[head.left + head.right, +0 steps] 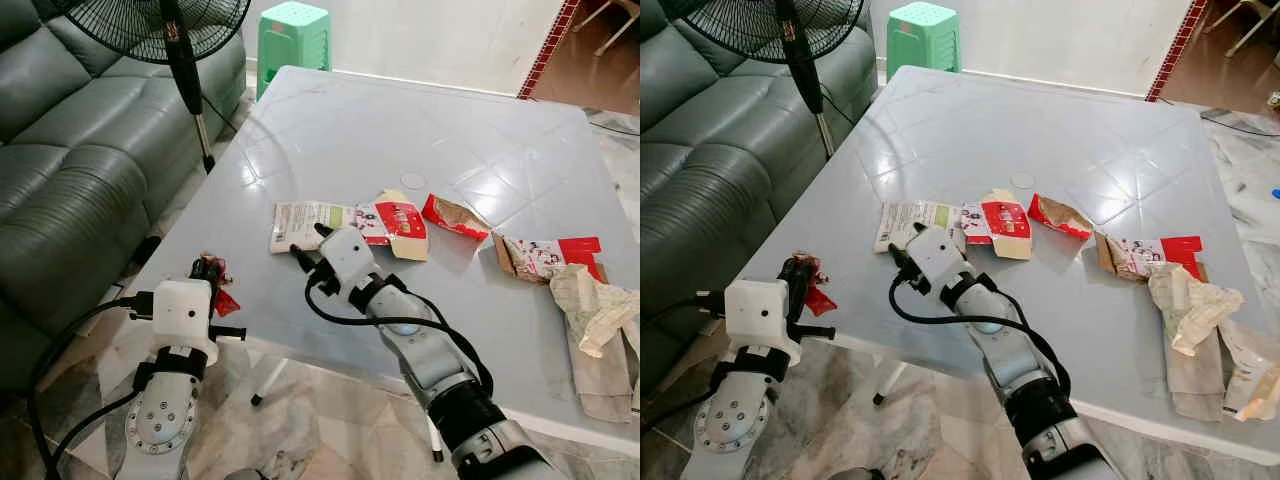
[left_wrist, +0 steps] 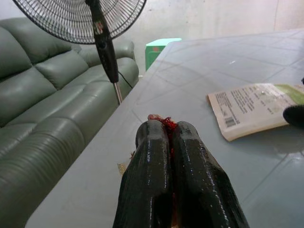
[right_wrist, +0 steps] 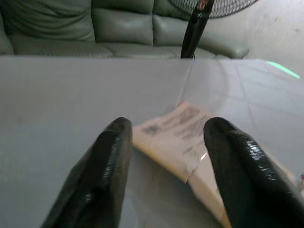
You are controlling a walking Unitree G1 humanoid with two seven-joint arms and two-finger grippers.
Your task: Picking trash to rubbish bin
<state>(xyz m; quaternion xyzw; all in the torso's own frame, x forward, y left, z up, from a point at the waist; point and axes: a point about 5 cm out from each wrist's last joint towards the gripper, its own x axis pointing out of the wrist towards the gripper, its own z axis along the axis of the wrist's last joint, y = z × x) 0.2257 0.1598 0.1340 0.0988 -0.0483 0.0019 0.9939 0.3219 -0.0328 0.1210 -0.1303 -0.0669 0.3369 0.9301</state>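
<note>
The grey-green leather sofa [image 1: 70, 150] stands along my left side, beside the pale grey surface [image 1: 400, 130] that carries the trash. A black standing fan [image 1: 170, 30] rises between sofa and surface, and a green plastic stool [image 1: 292, 35] stands beyond the far edge.

On the surface, a flattened white-and-red carton [image 1: 350, 222] lies near the middle, printed side up. Just to its right lies a torn red-and-brown wrapper [image 1: 455, 216], then a second torn red-and-white carton [image 1: 545, 256], and at the right edge a heap of crumpled brown paper [image 1: 600, 330].

My right gripper [image 3: 164, 142] hovers low over the surface at the near-left corner of the flattened carton, its fingers [image 3: 111, 161] spread wide with the carton's printed corner showing between them; they do not touch it.

My left gripper [image 1: 208, 270] is at the near-left edge of the surface, its fingers [image 2: 152, 175] pressed together on a small scrap of red wrapper [image 1: 225, 300], whose crumpled end pokes out past the fingertips.
</note>
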